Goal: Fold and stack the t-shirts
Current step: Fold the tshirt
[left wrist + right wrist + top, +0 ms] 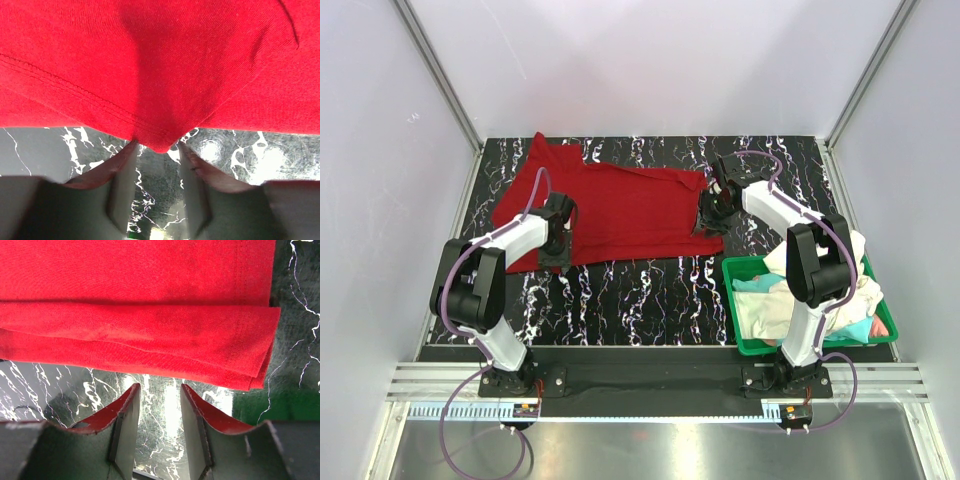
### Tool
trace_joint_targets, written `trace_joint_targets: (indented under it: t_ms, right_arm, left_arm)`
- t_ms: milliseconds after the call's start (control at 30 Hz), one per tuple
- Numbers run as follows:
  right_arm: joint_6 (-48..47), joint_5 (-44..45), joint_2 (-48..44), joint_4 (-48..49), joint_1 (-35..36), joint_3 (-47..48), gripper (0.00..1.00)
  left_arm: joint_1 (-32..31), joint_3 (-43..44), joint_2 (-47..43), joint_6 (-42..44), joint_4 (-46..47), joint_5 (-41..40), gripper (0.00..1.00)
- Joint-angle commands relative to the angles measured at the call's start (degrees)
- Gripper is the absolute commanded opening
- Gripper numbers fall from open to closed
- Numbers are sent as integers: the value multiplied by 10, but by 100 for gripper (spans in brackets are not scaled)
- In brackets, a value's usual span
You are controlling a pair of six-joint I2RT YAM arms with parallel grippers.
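Folding the red t-shirt: with the left pincer and right pincer both apart and the hem just ahead, each must next advance and clamp.

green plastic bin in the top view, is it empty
No, the green plastic rectangular bin holds crumpled cream-white and teal cloth shirts.

Light in the top view is bright and even, coming from overhead. The white walls look almost washed out, and the arms cast only short, soft shadows on the desk. Both wrist views show white glare on the glossy desk. The shirt is vividly saturated, with a darker shadow band down its middle in the left wrist view. The left tool, close to its lens, is dim and out of focus, while the right tool is fairly sharp.
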Motion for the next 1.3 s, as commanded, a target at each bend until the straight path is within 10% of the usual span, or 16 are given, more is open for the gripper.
trace_joint_targets:
  t_ms: [0,300,733,1000,1267]
  right_arm:
    - [-7,-7,0,0,-4,10,44]
    - [8,-1,19,-8,-4,33,43]
    - [186,-91,74,162,2,20,22]
    - [207,-103,143,245,117,125,0]
    - [222,-52,206,250,206,216,0]
  left_arm:
    - [-3,-2,-7,7,22,-15,38]
    - [-3,39,-22,4,1,-29,0]
    - [-3,133,-8,12,-6,-40,0]
    - [-3,129,-33,4,-25,-40,0]
    - [0,131,-70,4,-58,-75,0]
